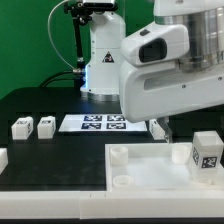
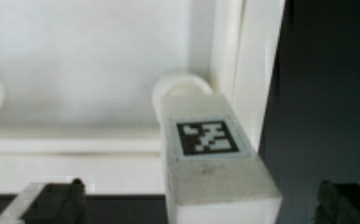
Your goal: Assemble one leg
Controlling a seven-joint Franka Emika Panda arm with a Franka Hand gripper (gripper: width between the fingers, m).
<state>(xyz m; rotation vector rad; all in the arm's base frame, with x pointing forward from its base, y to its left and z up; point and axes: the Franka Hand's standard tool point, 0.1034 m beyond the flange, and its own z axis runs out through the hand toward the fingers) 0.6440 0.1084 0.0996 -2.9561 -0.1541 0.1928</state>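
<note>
A white leg with a black-and-white tag stands upright at a corner of the large white tray-like piece. In the wrist view it sits between my two dark fingertips, with a gap on each side. My gripper is open and holds nothing. In the exterior view the gripper hangs over the tray piece, and the leg stands at the tray's right end. Two more legs lie on the black table at the exterior view's left.
The marker board lies flat at mid table behind the tray piece. A white part shows cut off at the left edge. The robot's base stands at the back. Raised corner sockets stick up from the tray.
</note>
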